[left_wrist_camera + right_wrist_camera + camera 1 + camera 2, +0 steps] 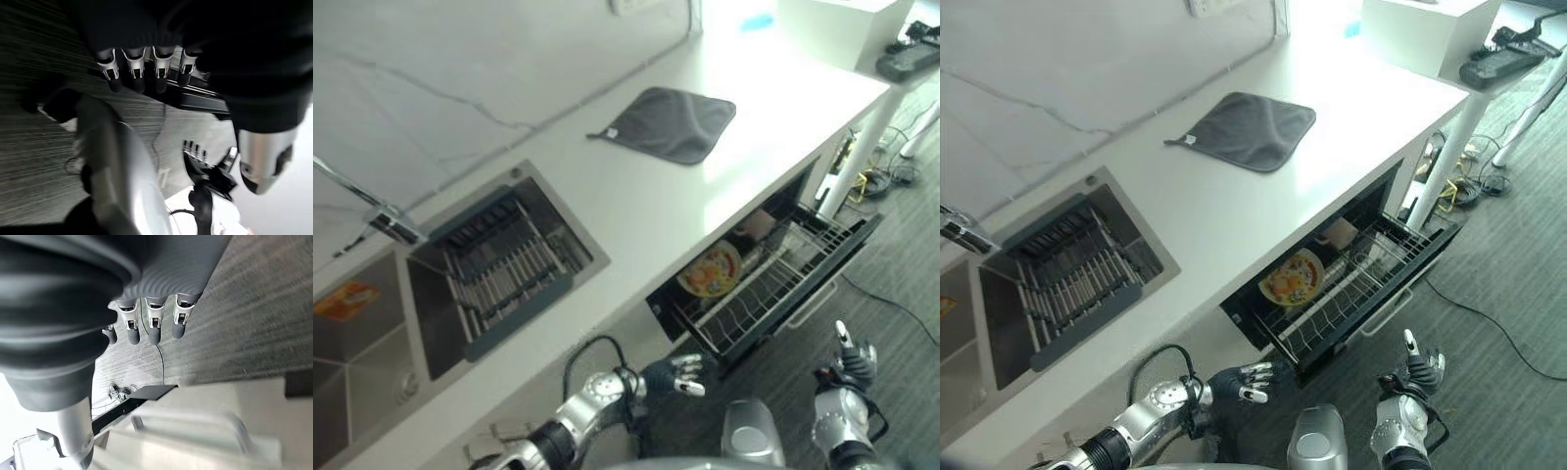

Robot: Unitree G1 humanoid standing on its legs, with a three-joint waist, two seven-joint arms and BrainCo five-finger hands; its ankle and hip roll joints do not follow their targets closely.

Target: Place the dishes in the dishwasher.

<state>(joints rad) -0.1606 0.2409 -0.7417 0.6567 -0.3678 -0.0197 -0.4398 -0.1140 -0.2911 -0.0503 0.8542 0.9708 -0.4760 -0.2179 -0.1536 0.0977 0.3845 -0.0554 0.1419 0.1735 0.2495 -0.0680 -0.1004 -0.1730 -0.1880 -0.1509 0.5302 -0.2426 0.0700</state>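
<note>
White worktop [646,196], seen from above. Sink [372,323] at its left end, with a dark slatted drain rack [504,264] set in the sink's right basin. Faucet [382,217] behind the sink; its spout runs out of the left eye view, and the right eye view catches just the base. Grey cloth [674,122] flat near the back edge, towards the right end.

Dishwasher drawer [773,284] pulled out from under the worktop's front edge. A yellow patterned plate [711,270] stands on edge in the wire rack at the drawer's inner left. A second item behind it, brown and pale [756,227], is partly under the worktop and hard to identify.

Left hand [682,373] hangs low in front of the drawer's near corner, fingers loosely extended side by side, holding nothing. Its wrist view has the fingertips [133,73] in a row over a dark bar, likely the drawer front, though it is too blurred to be sure.

Right hand [847,360] is off the drawer's right, above grey carpet [901,343], one finger pointing up. Its wrist view shows what the head views cannot: fingers [154,320] straight, slightly apart, empty. The left wrist view also picks up this hand [198,159] from a distance.

A white box [1425,29] at the far right corner is cut off by the frame.
</note>
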